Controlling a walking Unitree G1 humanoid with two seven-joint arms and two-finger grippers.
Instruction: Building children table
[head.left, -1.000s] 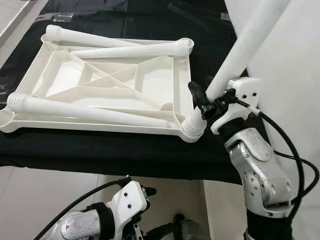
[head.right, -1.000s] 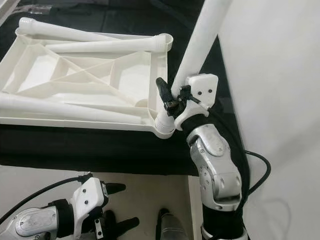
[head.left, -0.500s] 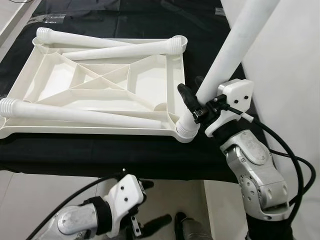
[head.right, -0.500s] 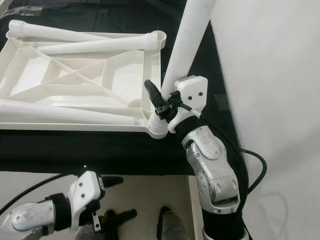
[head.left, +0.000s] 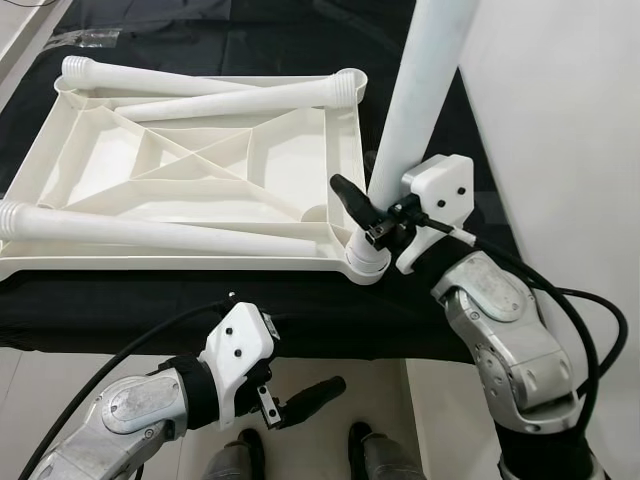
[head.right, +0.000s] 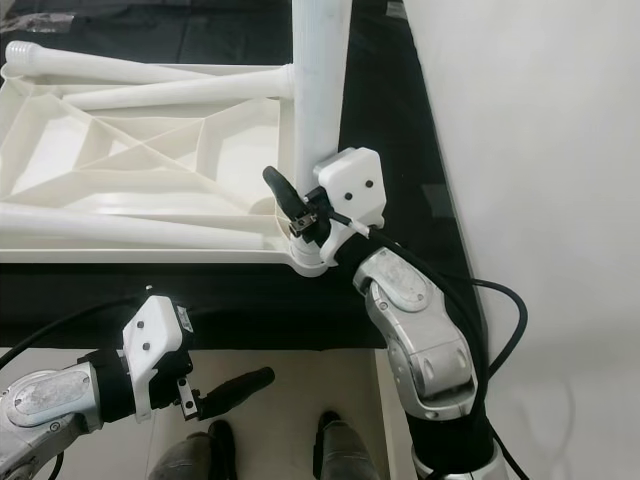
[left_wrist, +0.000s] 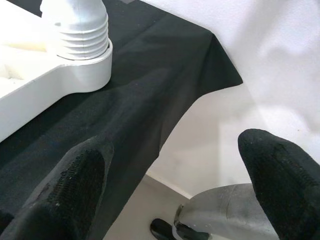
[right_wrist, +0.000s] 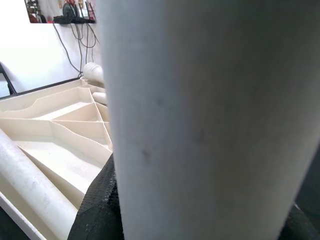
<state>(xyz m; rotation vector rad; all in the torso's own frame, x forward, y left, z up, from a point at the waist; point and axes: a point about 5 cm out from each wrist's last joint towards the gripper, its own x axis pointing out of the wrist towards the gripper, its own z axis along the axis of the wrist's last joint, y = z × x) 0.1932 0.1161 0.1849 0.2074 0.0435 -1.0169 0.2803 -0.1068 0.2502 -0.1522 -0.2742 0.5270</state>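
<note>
Beside the right tool: the upside-down white tabletop (head.left: 200, 175) lies on the black cloth (head.left: 300, 300) of the bench, its ribbed underside facing up.
Right tool (head.left: 375, 215): its black fingers are pinched on the upright leg (head.left: 420, 90), low down on it, close above the tabletop's near right corner.
Upright leg: white, standing almost straight up, with its ribbed lower end seated in the corner socket (head.left: 366, 262).
Loose legs: 3 more white legs lie across the tabletop, all on the far and left side of the right tool; 1 long one (head.left: 160, 232) runs along the near edge, 2 (head.left: 240, 100) cross at the far edge.
Left tool (head.left: 300, 398): low in front of the bench edge, below the cloth, well apart from the tabletop; its 2 black fingers (left_wrist: 75, 185) are spread with nothing between them.
Left wrist view: the socket and ribbed leg end sit beyond the spread fingers.
Floor: 2 dark shoe tips (head.left: 365, 440) show just beyond the left tool.
</note>
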